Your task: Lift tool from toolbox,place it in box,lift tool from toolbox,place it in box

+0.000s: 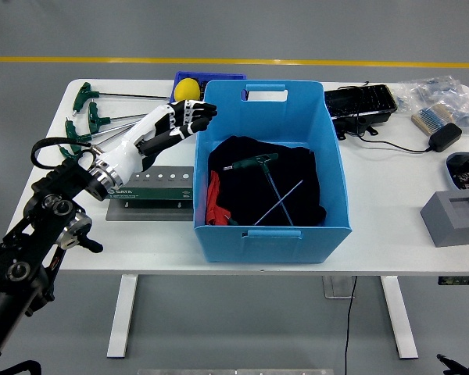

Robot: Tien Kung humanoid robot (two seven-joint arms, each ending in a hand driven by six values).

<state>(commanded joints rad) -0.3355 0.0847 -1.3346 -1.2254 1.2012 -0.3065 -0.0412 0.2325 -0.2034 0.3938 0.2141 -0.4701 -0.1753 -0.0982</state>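
Observation:
My left hand [178, 125], white with black fingers, hovers open just outside the left wall of the big blue box [334, 168], holding nothing. Inside the box two green T-handle hex keys [255, 163] lie crossed on a black cloth [297, 168]. Several more green T-handle keys [87, 119] lie on the table's far left, behind my forearm. The green tool rack [158, 187] sits against the box's left side, below my hand. The right hand's fingers show at the bottom right corner.
A yellow ball [187, 87] rests in a small blue bin behind the box. A red item [213, 200] lies in the box's left corner. To the right are a black tray [361, 101], a charger with its cable [445, 137], parts bags [434, 90] and a grey block [453, 218].

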